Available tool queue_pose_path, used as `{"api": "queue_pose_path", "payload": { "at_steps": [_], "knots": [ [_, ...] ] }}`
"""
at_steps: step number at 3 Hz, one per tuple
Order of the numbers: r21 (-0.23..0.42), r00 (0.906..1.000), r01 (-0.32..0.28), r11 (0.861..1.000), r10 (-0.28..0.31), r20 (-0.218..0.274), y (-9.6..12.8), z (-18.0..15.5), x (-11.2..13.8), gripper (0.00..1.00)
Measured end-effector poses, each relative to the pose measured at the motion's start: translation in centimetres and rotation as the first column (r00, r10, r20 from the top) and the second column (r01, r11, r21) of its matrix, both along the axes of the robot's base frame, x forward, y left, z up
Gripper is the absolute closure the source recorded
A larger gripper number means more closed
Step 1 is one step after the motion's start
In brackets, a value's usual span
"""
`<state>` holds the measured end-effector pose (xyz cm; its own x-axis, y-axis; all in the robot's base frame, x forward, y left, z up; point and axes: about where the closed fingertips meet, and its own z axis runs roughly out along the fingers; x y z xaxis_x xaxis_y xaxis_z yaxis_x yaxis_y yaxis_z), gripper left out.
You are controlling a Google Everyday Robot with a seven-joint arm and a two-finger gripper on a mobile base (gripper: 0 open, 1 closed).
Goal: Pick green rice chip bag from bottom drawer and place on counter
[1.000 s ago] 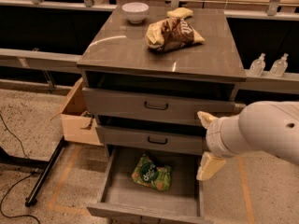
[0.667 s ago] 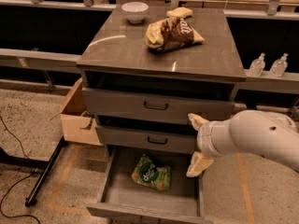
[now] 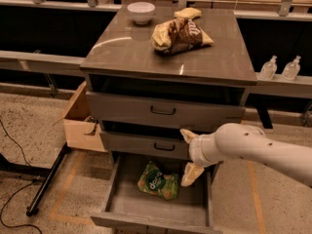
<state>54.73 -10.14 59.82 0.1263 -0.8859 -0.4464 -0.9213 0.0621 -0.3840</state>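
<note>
The green rice chip bag (image 3: 157, 181) lies flat in the pulled-out bottom drawer (image 3: 146, 211), near its back middle. My gripper (image 3: 189, 155) hangs off the white arm that comes in from the right. It is open, with one finger (image 3: 187, 135) up by the middle drawer front and the other finger (image 3: 191, 175) down over the right part of the open drawer. It is just right of the bag, a little above it, and holds nothing. The counter (image 3: 126, 50) is the glossy grey-brown top of the cabinet.
A brown-and-yellow snack bag (image 3: 179, 33) and a white bowl (image 3: 141, 11) sit on the counter. Two shut drawers with black handles (image 3: 163, 111) are above the open one. A cardboard box (image 3: 82, 121) stands left of the cabinet, and two clear bottles (image 3: 280, 68) stand on a ledge at the right.
My arm and gripper have moved left and down, from the cabinet's right edge to over the right part of the open drawer, closer to the green bag. The bag has not moved.
</note>
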Motion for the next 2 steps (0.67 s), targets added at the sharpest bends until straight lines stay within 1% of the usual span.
{"api": "queue_pose_path", "payload": {
  "at_steps": [1, 2],
  "knots": [
    [-0.029, 0.9985, 0.002, 1.0, -0.003, -0.054, 0.2, -4.8, 1.2, 0.0],
    [-0.027, 0.9924, 0.022, 0.999, -0.025, -0.121, 1.0, -9.1, 1.5, 0.0]
  ]
}}
